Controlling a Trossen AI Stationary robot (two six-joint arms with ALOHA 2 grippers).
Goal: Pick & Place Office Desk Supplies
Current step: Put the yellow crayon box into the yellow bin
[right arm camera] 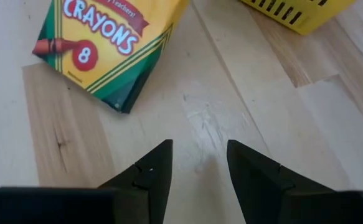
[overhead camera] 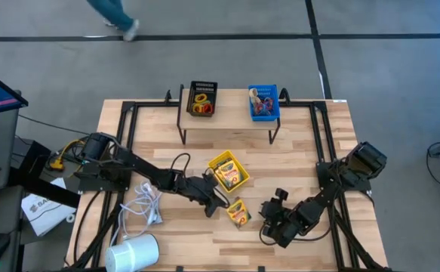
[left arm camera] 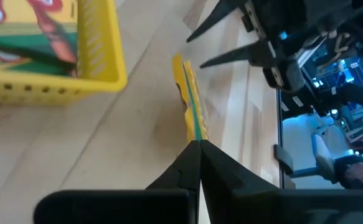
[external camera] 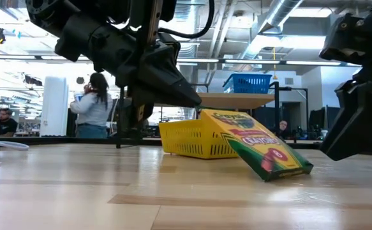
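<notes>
Left gripper (overhead camera: 218, 201), clenched, holds the crayon box (overhead camera: 238, 212) at the yellow bin's (overhead camera: 216, 161) five o'clock; right gripper (overhead camera: 269, 227), parted and empty, stays put; the left must next lower the box and open.

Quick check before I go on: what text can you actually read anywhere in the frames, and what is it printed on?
"CRAYONS": crayon box held by the left gripper.
"8": red circle on that same box.
A small line above "CRAYONS": only partly legible.
Print on the crayon box in the yellow bin: too small to read.
</notes>
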